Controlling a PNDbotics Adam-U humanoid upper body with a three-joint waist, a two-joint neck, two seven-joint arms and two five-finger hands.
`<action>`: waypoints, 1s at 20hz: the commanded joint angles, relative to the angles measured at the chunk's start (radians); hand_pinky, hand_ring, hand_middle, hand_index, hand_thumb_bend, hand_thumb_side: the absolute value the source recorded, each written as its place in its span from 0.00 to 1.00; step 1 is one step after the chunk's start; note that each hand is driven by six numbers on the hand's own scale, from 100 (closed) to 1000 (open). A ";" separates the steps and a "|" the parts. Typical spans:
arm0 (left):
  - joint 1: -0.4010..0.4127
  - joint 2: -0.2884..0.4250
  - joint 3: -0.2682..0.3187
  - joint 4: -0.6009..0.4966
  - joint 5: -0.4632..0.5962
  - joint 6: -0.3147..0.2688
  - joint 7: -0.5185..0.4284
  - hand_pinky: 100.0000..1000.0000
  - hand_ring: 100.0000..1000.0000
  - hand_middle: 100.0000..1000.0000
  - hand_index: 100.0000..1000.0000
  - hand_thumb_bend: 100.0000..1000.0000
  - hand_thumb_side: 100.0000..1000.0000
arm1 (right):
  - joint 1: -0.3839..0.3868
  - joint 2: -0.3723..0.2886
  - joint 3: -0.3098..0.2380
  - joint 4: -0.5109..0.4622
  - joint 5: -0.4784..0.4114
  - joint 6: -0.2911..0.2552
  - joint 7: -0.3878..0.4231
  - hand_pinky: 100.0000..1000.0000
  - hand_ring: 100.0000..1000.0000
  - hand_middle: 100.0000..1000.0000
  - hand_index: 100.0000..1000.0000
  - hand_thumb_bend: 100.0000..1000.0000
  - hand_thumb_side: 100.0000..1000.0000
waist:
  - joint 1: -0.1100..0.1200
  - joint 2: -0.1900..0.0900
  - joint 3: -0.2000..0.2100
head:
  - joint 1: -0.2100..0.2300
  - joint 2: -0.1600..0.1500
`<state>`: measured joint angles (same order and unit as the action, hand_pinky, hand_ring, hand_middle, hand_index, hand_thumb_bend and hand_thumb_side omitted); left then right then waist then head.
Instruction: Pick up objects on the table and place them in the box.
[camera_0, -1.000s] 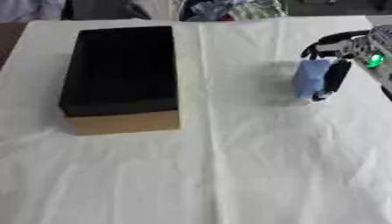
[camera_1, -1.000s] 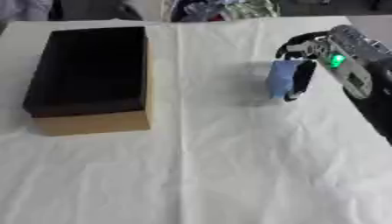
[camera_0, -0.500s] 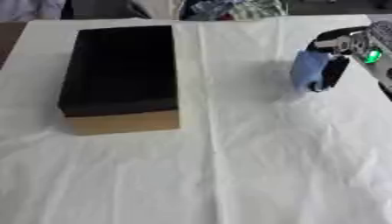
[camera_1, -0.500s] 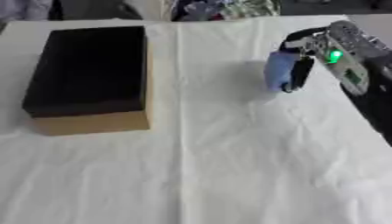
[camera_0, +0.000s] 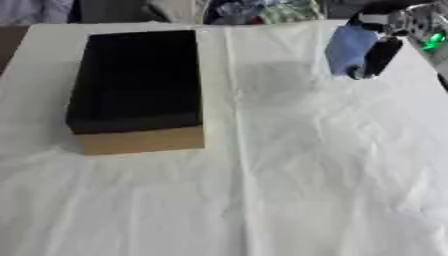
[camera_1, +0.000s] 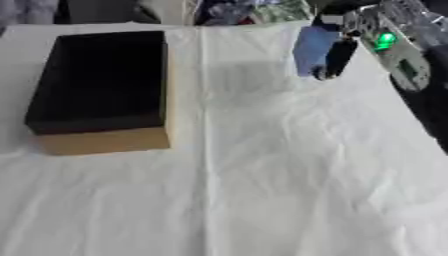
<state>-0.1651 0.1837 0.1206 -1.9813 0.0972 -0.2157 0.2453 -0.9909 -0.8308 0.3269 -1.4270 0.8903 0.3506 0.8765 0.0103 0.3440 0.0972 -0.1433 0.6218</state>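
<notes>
An open box (camera_0: 136, 90) with tan sides and a black inside stands on the left of the white-covered table (camera_0: 262, 190). At the upper right my right hand (camera_1: 367, 30) is raised above the cloth, its fingers curled round a blue object (camera_1: 312, 47) that hangs tilted beneath it. The blue object is well to the right of the box and casts a faint shadow on the cloth. A green light glows on the hand's back. My left hand shows in neither view.
Beyond the table's far edge lie dark shapes and some coloured clutter (camera_0: 254, 10). A wide stretch of white cloth lies between the box and the near edge.
My right hand has lifted the blue object off the cloth and carried it up and toward the far edge, a little leftward. The box has stayed put.
</notes>
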 joint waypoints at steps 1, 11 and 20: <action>-0.006 0.016 0.001 -0.019 0.001 -0.002 0.000 0.99 0.56 0.63 0.84 0.00 0.61 | -0.045 -0.012 -0.008 -0.055 0.013 0.020 0.031 0.83 0.76 0.45 0.55 0.00 0.00 | -0.002 -0.029 -0.002 | -0.003 -0.003; -0.004 0.020 0.000 -0.019 0.008 0.001 -0.001 0.98 0.56 0.63 0.84 0.00 0.61 | -0.203 0.115 0.063 -0.092 0.007 -0.017 0.031 0.79 0.72 0.44 0.54 0.00 0.00 | -0.007 -0.048 0.000 | -0.016 0.002; -0.007 0.021 -0.005 -0.019 0.015 -0.003 -0.004 0.98 0.56 0.63 0.84 0.00 0.60 | -0.312 0.279 0.120 -0.054 0.018 -0.014 0.031 0.78 0.70 0.45 0.56 0.00 0.00 | -0.006 -0.056 0.010 | -0.033 0.012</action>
<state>-0.1651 0.1847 0.1159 -1.9813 0.1087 -0.2156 0.2428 -1.2756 -0.5620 0.4495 -1.4825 0.9003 0.3216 0.8925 0.0036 0.3127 0.1055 -0.1710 0.6298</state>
